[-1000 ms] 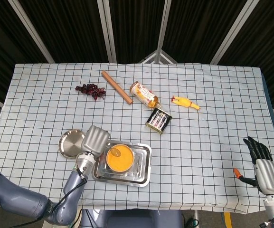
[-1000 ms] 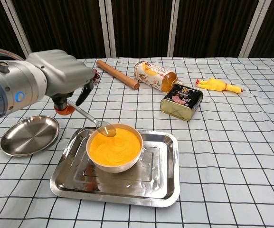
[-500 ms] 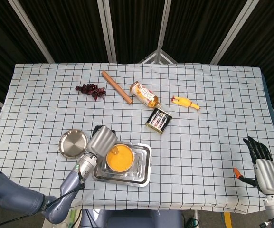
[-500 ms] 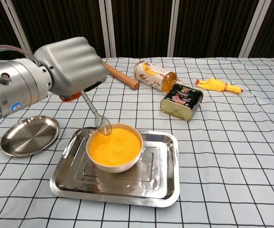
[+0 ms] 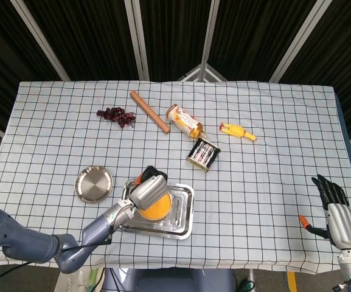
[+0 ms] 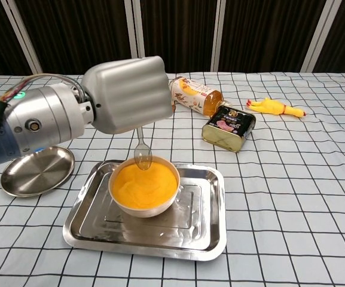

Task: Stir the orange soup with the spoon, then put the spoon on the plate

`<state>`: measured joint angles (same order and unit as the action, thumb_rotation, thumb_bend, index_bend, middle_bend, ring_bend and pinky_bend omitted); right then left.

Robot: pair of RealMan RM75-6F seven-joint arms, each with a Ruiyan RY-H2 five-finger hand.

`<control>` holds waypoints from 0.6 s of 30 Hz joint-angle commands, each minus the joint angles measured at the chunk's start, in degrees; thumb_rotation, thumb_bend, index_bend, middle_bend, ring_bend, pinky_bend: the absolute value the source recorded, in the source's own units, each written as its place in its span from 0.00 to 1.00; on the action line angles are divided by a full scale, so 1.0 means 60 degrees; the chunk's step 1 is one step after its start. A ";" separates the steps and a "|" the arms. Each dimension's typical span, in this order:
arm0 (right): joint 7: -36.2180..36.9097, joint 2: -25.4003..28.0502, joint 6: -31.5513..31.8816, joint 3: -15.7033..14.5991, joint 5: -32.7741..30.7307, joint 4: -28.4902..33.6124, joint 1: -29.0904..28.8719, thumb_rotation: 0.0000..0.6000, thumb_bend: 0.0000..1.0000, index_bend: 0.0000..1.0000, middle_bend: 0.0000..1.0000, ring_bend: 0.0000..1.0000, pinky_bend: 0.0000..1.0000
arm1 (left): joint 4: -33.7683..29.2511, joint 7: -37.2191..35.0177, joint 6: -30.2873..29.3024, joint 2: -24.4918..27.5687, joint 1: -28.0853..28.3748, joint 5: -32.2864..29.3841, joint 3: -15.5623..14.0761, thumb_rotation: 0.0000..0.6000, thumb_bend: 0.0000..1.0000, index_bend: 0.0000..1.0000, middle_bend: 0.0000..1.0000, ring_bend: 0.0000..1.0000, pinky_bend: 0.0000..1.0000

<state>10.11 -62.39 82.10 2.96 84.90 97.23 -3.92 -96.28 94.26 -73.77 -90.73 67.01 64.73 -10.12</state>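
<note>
A: Where do we stand with the spoon [image 6: 142, 154]?

B: Our left hand [image 6: 127, 94] grips it by the handle, fingers curled in around it, and the handle now hangs nearly upright. Half a second ago it slanted in from the left; a second ago it lay flatter still, with the hand out over the near-left side of the table. We have swung the hand right, over the bowl of orange soup [image 6: 144, 185].

A: Is the tip in the soup?

B: It sits at the far edge of the bowl, right at the surface. We cannot tell whether it is dipped in or just touching. The bowl stands in the metal tray [image 6: 205, 233], near the left of the table.

A: So stirring is under way?

B: We judge it is starting or in an early sweep; the upright handle suits circling the bowl. The plate [image 6: 36, 170] lies left of the tray, apart from it and bare, so the second step is not yet done.

A: And our right hand [image 5: 337, 211]?

B: It is far off at the near-right edge, fingers spread, holding nothing. The head view shows the orange tip of its thumb.
</note>
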 commanded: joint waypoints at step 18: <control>0.0042 0.0010 0.0005 0.0019 -0.0025 0.0013 0.0002 1.00 0.34 0.00 0.00 0.00 0.00 | 0.0377 0.0425 0.0807 0.0097 -0.0225 0.0424 0.0083 1.00 0.58 0.79 1.00 1.00 1.00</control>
<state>10.37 -62.33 82.12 3.07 84.75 97.31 -3.91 -93.96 96.84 -68.98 -90.21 65.72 67.27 -9.69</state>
